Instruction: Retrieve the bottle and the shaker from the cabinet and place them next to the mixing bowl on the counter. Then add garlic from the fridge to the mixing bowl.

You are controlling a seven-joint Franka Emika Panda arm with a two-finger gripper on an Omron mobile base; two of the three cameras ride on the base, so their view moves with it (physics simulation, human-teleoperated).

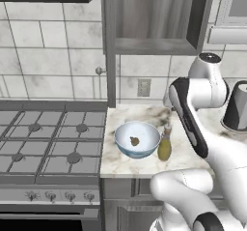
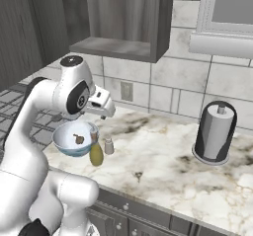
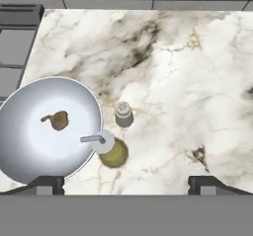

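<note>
The mixing bowl [image 3: 27, 148], pale blue-white, sits at the counter's left end by the stove, with a brown garlic [image 3: 58, 120] lying inside it. The yellow-green bottle [image 3: 111, 150] stands upright, touching the bowl's right rim. The small grey shaker [image 3: 123, 114] stands just behind the bottle, close to the bowl. My gripper [image 3: 127, 184] hovers open above them, looking straight down, with nothing between its fingertips [image 3: 47, 183]. From the right base view, the bowl [image 2: 62, 143], garlic [image 2: 78, 139], bottle [image 2: 96, 154] and shaker [image 2: 108, 145] sit below my hand [image 2: 101, 104]. The bowl [image 1: 144, 150] and bottle [image 1: 165, 147] also appear from the left.
A gas stove [image 1: 48, 138] adjoins the counter on the left. The open wall cabinet [image 1: 154, 22] hangs above the bowl. A dark paper towel holder [image 2: 215, 134] stands to the right on the marble counter [image 3: 188, 82]. A wall outlet [image 1: 144, 87] sits behind.
</note>
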